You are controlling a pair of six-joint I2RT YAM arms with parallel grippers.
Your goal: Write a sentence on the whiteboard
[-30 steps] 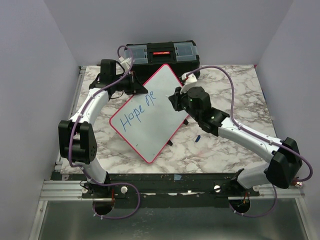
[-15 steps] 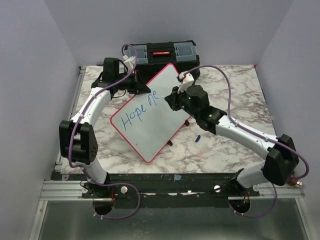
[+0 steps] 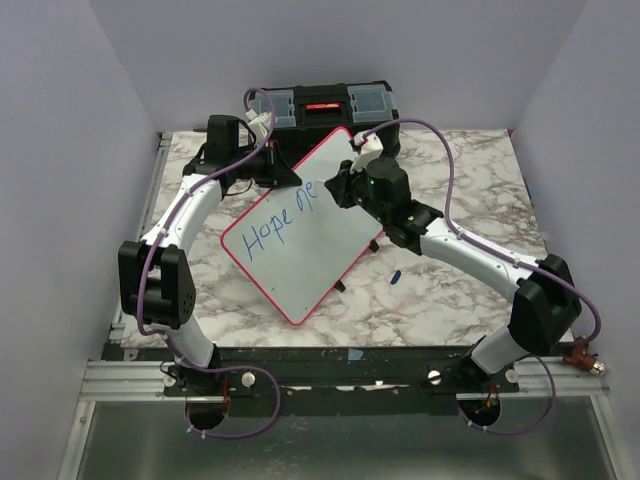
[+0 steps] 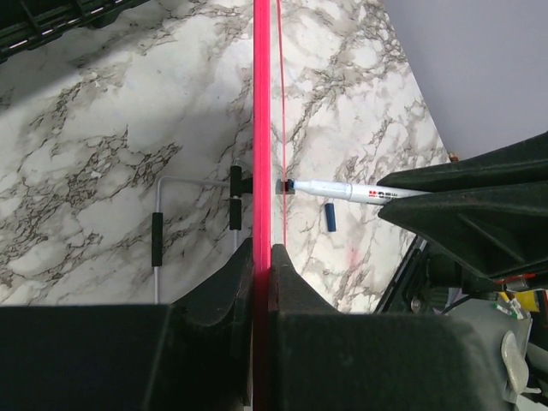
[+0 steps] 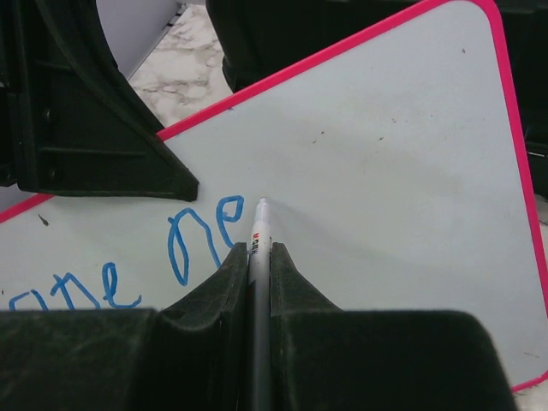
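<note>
The whiteboard (image 3: pixel 300 235), white with a red-pink frame, stands tilted in mid-table with blue writing "Hope ne" on it. My left gripper (image 3: pixel 275 172) is shut on its upper left edge; the left wrist view shows the frame edge-on (image 4: pixel 261 128) clamped between the jaws. My right gripper (image 3: pixel 335 192) is shut on a white marker (image 5: pixel 259 231) whose tip touches the board (image 5: pixel 368 154) just right of the last blue letters. The marker also shows in the left wrist view (image 4: pixel 342 190), meeting the board.
A black toolbox (image 3: pixel 322 108) stands behind the board at the back of the marble table (image 3: pixel 450 290). A small blue marker cap (image 3: pixel 396 276) lies on the table right of the board; it also shows in the left wrist view (image 4: pixel 329 217).
My right gripper has moved slightly back along the board with the marker. The board has tilted slightly with the left gripper. The writing looks the same.
</note>
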